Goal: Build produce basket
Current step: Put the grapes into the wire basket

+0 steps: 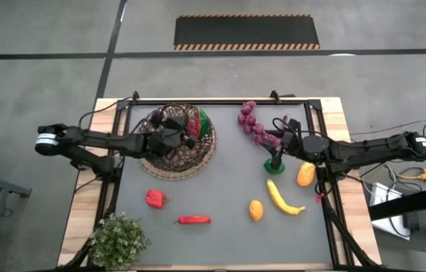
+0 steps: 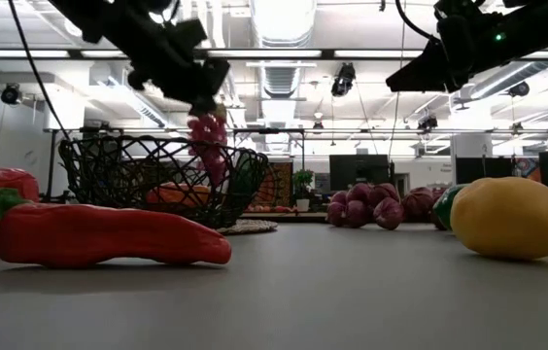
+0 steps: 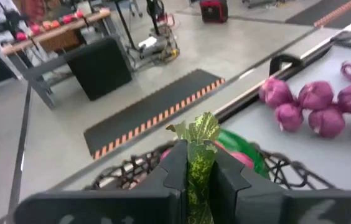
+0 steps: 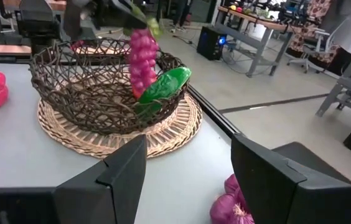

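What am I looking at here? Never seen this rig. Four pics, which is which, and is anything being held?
It is a two-armed robot at a table. One picture looks straight down, one looks level across the tabletop, and two come from cameras on the arms' wrists.

The left gripper is shut on the leafy top of a grape bunch, which hangs above the basket. A watermelon slice already rests in the basket, which sits on a flat woven mat.

The right gripper is open, holds nothing, and waits on the table's right side near a string of red onions.

Also on the table: a red pepper, a red chili, a banana, two orange fruits and a small potted plant.
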